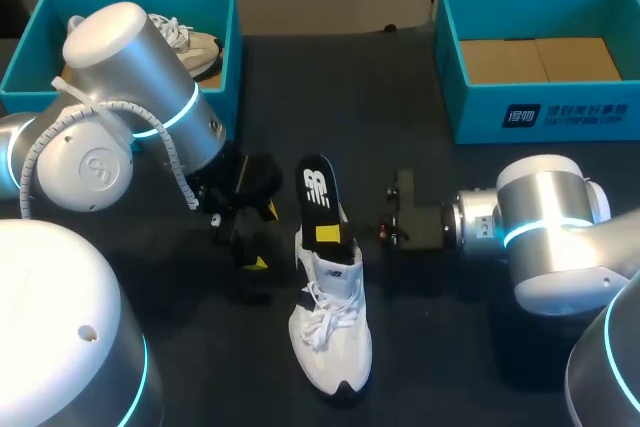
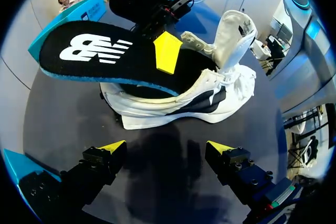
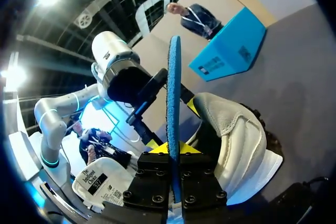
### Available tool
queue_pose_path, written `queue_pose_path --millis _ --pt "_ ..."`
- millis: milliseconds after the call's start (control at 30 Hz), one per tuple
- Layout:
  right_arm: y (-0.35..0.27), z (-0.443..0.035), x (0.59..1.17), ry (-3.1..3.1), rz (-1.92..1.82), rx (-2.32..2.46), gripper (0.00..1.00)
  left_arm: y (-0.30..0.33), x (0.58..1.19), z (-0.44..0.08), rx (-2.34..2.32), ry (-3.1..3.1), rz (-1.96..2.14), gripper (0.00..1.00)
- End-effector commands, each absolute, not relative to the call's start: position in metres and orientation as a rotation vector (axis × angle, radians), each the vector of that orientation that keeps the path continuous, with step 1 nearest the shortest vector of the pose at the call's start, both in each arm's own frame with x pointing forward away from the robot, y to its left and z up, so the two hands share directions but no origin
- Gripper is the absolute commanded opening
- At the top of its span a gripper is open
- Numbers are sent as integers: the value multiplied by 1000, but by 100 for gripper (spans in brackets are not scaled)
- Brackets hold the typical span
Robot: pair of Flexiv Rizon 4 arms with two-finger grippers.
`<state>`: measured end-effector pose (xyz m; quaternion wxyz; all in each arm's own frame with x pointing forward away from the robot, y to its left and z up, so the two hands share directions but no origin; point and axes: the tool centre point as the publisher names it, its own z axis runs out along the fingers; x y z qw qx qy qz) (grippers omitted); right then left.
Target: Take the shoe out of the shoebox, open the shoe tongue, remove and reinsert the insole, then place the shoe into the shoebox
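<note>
Dark table [image 1: 440, 347] carried everything. Right pincer [image 3: 173, 153] pinched the insole [image 1: 317, 192] edge-on, front end tucked in the shoe [image 1: 332, 337], mid-table toward the near edge. Looked like mid-pull or reinsert: keep the insole in line with the opening and the tongue [image 2: 233, 32] folded clear. Right arm lay low from the right edge, wrist level. Left pincer [image 2: 168, 146] sat spread beside the shoe, holding nothing.

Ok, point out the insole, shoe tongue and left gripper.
insole [image 2: 97, 62], left wrist view, black top face.
shoe tongue [image 2: 233, 35], left wrist view, raised white flap.
left gripper [image 2: 166, 146], left wrist view, midway between its fingertips.
</note>
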<state>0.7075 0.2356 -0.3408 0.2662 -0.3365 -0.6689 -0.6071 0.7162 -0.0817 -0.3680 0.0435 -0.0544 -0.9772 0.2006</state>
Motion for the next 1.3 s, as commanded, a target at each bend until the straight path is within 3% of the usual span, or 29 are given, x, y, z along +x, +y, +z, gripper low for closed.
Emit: queue_pose_path --millis 33,133,233,633,933,1033,1300 --pt "234 -341 705 -1790 -1684 -908 0 -81 715 -368 -165 -2991 613 100" --pt "234 -334 708 -1784 -1726 -884 26 -81 715 -368 -165 -2991 613 100" --pt "236 -327 711 -1795 -1739 -867 29 -81 715 -368 -165 -2991 613 100" --pt "241 -317 730 -1820 -1765 -837 25 -81 715 -368 -165 -2991 613 100" --pt "246 -323 738 -1798 -1766 -840 13 -81 715 -368 -165 -2991 613 100" --pt "249 -323 737 -1797 -1762 -837 0 -81 715 -368 -165 -2991 613 100" --pt "249 -323 737 -1798 -1761 -837 0 -81 715 -368 -165 -2991 613 100"
